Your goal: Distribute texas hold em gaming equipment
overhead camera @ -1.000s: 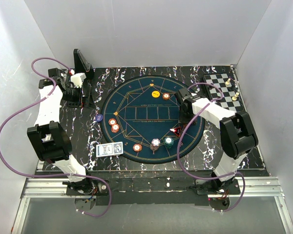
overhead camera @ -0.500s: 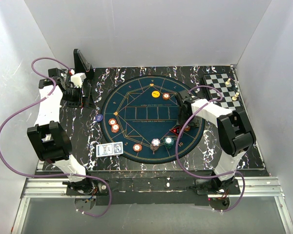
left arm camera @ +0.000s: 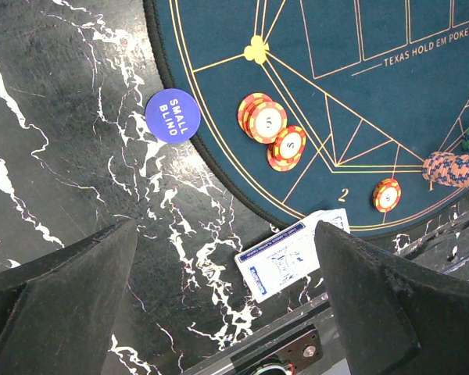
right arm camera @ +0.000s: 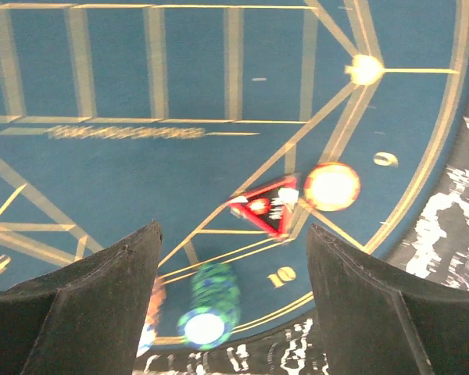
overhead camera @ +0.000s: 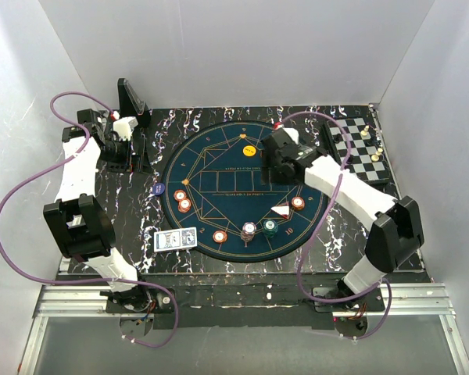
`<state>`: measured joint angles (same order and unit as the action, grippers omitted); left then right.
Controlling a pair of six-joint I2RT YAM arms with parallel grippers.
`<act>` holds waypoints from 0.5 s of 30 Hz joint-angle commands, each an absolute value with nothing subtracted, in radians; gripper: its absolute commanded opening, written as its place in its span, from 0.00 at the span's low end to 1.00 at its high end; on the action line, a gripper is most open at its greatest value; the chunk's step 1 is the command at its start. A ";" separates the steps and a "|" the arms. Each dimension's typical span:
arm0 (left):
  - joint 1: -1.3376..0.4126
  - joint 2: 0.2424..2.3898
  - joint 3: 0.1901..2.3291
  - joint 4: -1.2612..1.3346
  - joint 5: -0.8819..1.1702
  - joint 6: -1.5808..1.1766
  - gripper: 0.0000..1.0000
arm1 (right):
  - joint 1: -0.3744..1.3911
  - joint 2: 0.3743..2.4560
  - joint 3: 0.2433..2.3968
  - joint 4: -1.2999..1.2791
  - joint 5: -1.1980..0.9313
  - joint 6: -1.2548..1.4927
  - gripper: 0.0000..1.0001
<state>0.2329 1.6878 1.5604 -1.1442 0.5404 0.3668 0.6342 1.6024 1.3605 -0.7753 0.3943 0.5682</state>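
Left claw [left arm camera: 225, 231] spread wide, right claw [right arm camera: 233, 231] parted, empty

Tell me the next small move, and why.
Probably bring the right gripper left and nearer over the mat's middle: its jaws are open and empty, and the Small Blind disc lies on the table beside the mat, not on it. The right gripper, open, holds nothing.

Poker chips [overhead camera: 249, 230] and triangle marker [overhead camera: 281, 210] crowd the mat's [overhead camera: 213, 160] near rim; middle open.
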 commanded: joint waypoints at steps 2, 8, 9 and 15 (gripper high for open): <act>0.238 1.647 1.552 -1.135 0.574 0.367 0.98 | 0.823 1.629 1.480 -0.841 0.325 0.538 0.85; 0.238 1.643 1.549 -1.134 0.572 0.368 0.98 | 0.937 1.729 1.505 -0.830 0.256 0.517 0.88; 0.238 1.643 1.551 -1.137 0.572 0.371 0.98 | 0.948 1.741 1.505 -0.830 0.249 0.515 0.88; 0.238 1.638 1.549 -1.134 0.572 0.370 0.98 | 0.968 1.787 1.477 -0.816 0.226 0.512 0.90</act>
